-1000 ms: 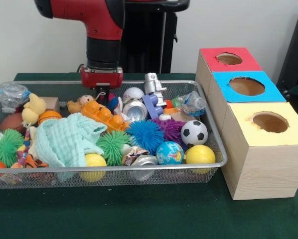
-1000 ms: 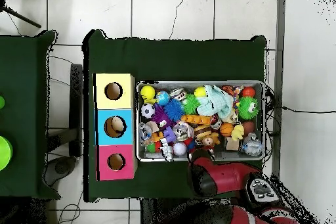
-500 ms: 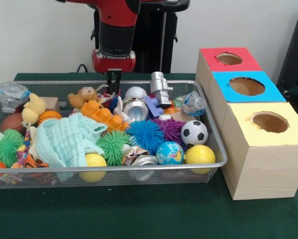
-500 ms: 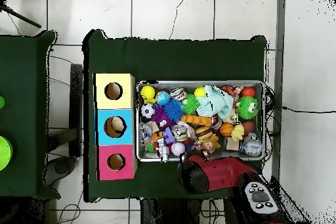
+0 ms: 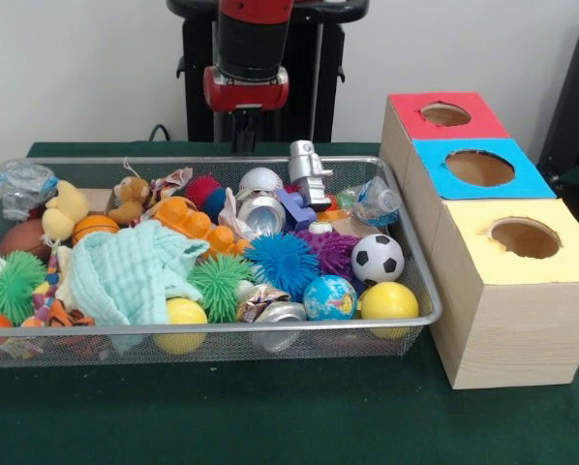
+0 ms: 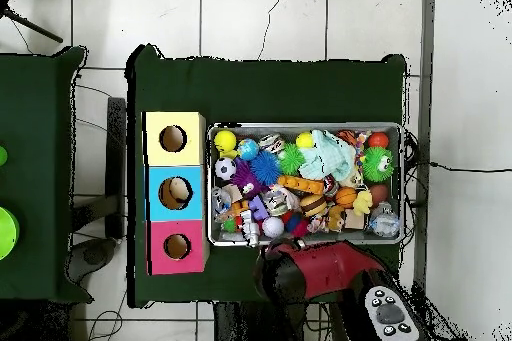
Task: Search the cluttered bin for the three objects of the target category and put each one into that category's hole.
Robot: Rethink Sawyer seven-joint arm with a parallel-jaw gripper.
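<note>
My gripper (image 5: 243,136) hangs above the far rim of the wire mesh bin (image 5: 212,326), clear of the clutter. Its fingers look shut, with nothing between them. Below and left of it a small brown teddy bear (image 5: 130,197) lies in the bin beside a yellow plush duck (image 5: 67,208). A silver can (image 5: 262,213), a grey toy robot (image 5: 307,171) and a red ball (image 5: 204,190) sit just under the gripper. In the overhead view the red arm (image 6: 300,272) covers the gripper at the bin's (image 6: 305,127) lower edge.
Three wooden boxes with round holes stand beside the bin: red top (image 5: 444,116), blue top (image 5: 478,167), yellow top (image 5: 525,237). The bin also holds a mint cloth (image 5: 125,271), spiky balls, a soccer ball (image 5: 377,258), yellow balls and an orange block (image 5: 198,225).
The gripper has risen out of the bin and moved right in the front view. The teddy bear shifted left and now lies beside the duck.
</note>
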